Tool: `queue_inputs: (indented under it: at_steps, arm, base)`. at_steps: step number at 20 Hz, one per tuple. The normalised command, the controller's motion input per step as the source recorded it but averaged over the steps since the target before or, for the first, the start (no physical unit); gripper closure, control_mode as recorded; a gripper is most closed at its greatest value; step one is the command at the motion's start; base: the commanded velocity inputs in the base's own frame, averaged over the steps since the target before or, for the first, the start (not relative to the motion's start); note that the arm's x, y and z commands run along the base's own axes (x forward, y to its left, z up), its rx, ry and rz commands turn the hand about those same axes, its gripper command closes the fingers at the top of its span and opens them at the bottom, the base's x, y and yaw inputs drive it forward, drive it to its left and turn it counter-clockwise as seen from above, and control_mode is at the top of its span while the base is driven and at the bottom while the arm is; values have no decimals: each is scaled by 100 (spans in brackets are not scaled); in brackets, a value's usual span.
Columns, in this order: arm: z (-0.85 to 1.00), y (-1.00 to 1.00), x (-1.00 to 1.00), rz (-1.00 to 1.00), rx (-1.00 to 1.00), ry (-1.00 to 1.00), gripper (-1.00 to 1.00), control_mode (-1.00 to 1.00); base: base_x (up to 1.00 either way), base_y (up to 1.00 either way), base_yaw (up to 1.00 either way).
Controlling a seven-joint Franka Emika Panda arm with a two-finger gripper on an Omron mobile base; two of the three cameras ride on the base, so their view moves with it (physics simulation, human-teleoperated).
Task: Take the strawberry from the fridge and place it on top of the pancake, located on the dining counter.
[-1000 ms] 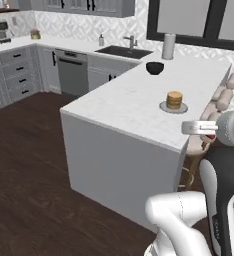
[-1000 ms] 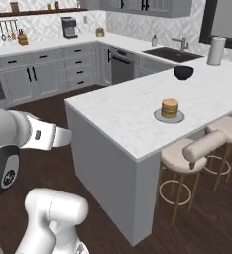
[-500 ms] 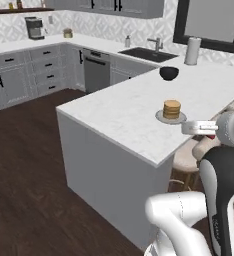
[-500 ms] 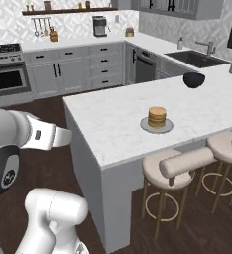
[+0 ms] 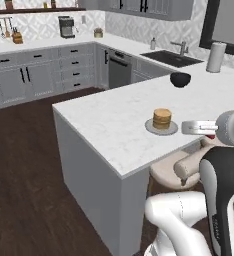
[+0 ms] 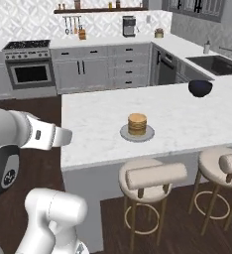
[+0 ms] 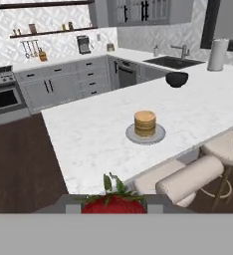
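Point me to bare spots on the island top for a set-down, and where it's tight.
Most of the dining counter is bare: the wide stretch between its near corner and the pancake plate, and the strip between that plate and the black bowl. Tightest around the plate and, at the far end, near the bowl and paper towel roll. Stools crowd the seating edge.

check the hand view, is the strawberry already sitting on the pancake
No, the strawberry sits low between the gripper's finger tips, while the pancake on its plate is bare on top.
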Motion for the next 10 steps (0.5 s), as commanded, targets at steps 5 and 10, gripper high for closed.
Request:
queue_inputs:
  at_steps: [5,10]
  arm:
    - [0,0,0,0,0,0,100,100]
    - [0,0,0,0,0,0,100,100]
  base:
    - [5,-100,39]
    - [0,-100,45]
